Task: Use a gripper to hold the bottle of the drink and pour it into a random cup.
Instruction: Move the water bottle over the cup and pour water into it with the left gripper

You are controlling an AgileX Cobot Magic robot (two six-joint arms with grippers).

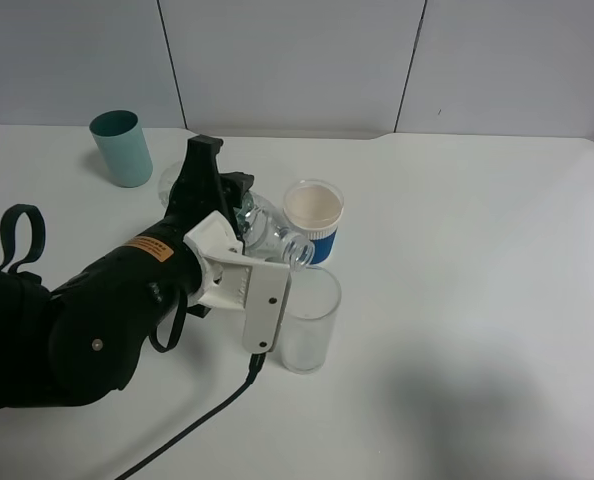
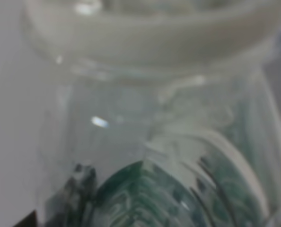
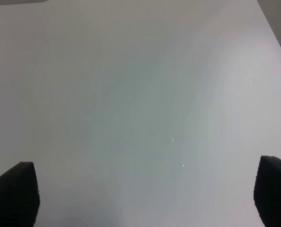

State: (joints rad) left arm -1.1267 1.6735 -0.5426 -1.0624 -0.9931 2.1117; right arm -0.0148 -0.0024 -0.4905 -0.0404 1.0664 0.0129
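Left gripper clamped on water bottle, centre-left of frame, tilted, capless mouth just above clear glass rim. Looks thin, light, squashy and slick, so grip the labelled midbody without crushing. Right gripper jaws apart, empty.

Glass set on tabletop towards the front, paper cup placed just behind it, bottle held tilted in left gripper beside paper cup, mouth near glass rim, tumbler set well back on the left
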